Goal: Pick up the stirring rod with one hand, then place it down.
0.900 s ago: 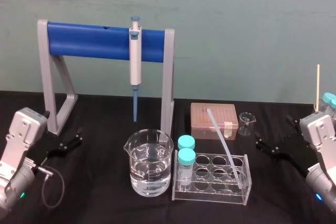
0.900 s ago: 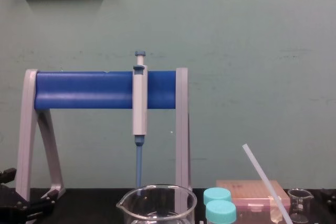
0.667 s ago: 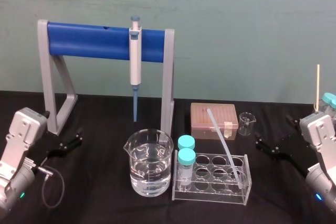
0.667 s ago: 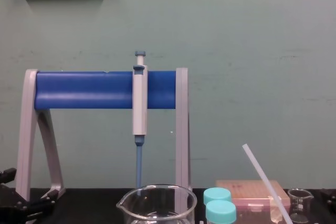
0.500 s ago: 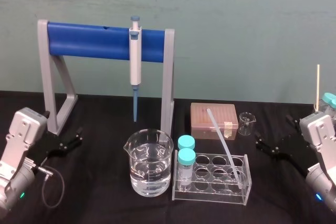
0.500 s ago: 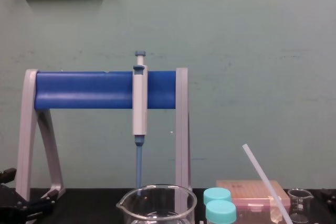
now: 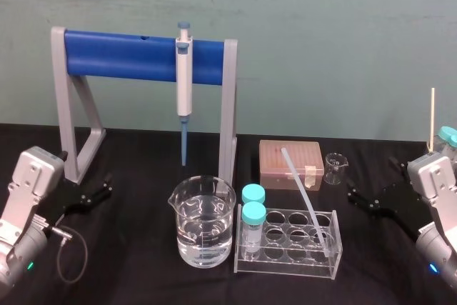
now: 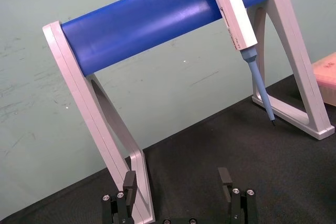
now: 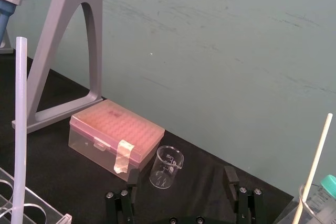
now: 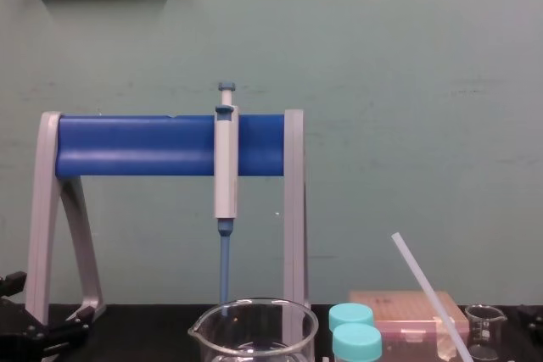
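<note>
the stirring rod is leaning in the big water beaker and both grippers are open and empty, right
No, the head view shows the stirring rod leaning in the clear tube rack. The left gripper and right gripper are open and empty.

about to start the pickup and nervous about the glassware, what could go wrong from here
The stirring rod leans in the test tube rack; pulling it sideways might tip the rack toward the water beaker. The small beaker sits right ahead of the right gripper, jaws open, so a reach could knock it. Left gripper sits parked.
</note>
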